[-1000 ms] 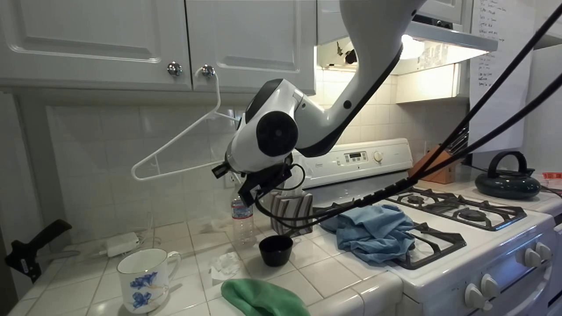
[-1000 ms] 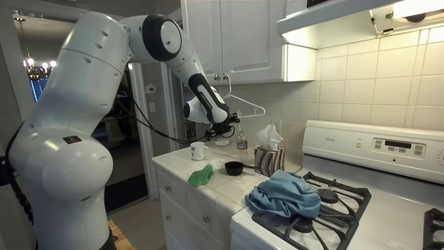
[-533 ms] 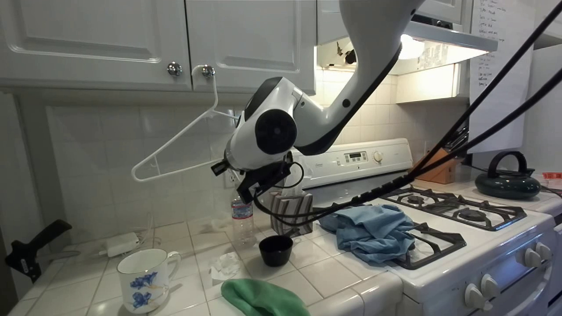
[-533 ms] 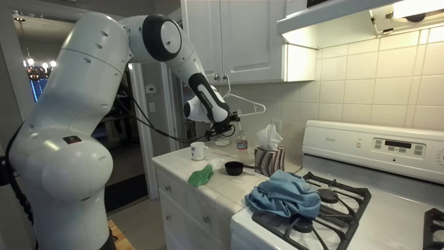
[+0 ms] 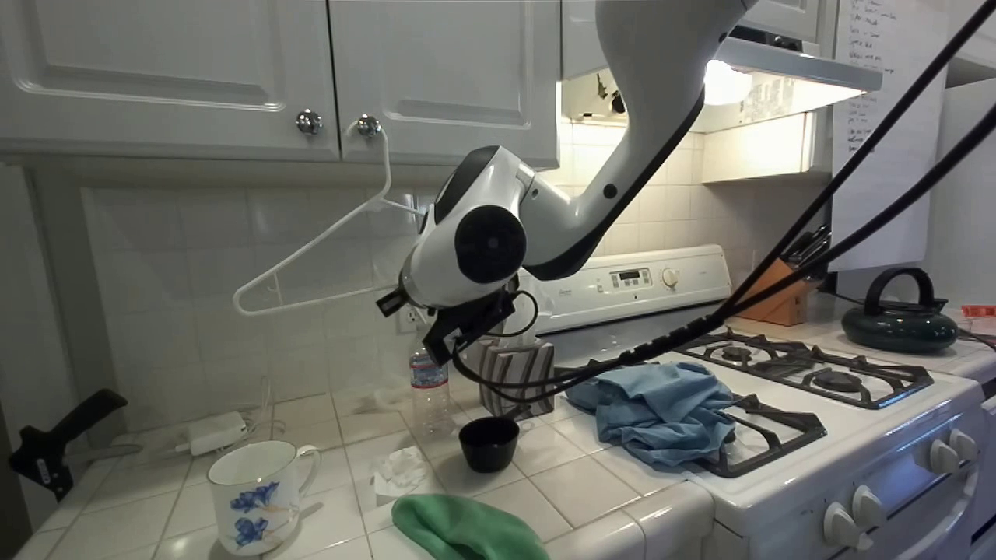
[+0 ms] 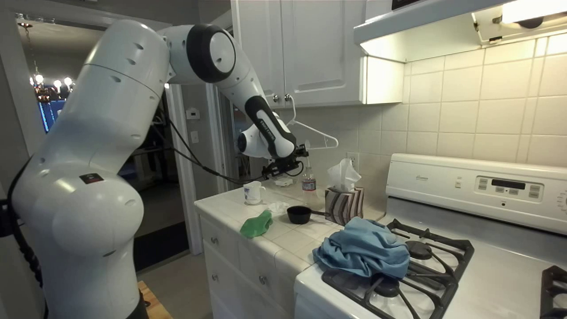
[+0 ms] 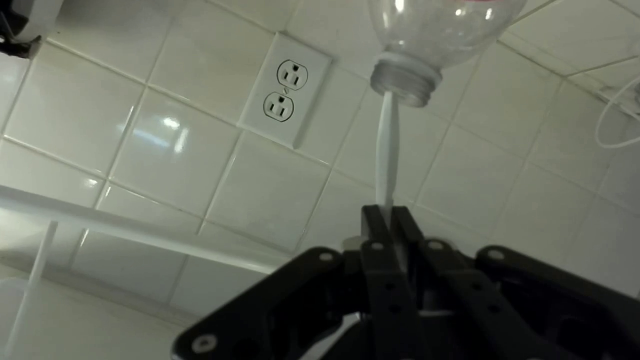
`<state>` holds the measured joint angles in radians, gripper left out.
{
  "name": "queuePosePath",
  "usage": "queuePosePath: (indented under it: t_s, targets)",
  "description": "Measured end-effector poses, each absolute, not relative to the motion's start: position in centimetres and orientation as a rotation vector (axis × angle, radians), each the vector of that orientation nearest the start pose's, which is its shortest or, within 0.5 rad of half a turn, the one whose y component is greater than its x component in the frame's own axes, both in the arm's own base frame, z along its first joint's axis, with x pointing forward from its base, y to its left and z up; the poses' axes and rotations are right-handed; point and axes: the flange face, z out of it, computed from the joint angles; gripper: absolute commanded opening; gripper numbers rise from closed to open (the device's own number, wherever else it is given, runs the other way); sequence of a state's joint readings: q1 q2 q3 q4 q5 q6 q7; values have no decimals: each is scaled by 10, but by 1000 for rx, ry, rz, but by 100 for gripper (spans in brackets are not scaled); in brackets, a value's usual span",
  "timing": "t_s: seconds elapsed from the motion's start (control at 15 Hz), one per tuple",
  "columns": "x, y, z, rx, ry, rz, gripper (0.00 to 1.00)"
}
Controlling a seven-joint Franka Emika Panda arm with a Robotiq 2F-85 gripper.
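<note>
A white-and-black robot arm hangs over the white tiled surface, hiding part of a white plastic hanger on a round metal knob. Toward the surface's back edge stand a clear plastic bottle and a striped tissue box. Between that box and the front edge sits a small round black pot, near a crumpled white tissue. A green cloth lies by the front edge, a blue-flowered white mug toward the left edge.
</note>
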<state>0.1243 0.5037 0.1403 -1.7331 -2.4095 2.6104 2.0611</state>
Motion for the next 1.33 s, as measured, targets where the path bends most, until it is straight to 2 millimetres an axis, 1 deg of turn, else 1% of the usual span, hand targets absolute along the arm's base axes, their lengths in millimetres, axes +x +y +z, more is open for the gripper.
queuePosePath:
  t_s: [0.4,0.67,1.13,1.33]
  targets:
    - [660,180,296,-2735,-483,-2070,2]
    - [659,183,295,-2729,-471,-2064,2]
    - [658,187,309,-2696,-422,-2080,2]
    - [658,187,311,-2688,-399,-2081,2]
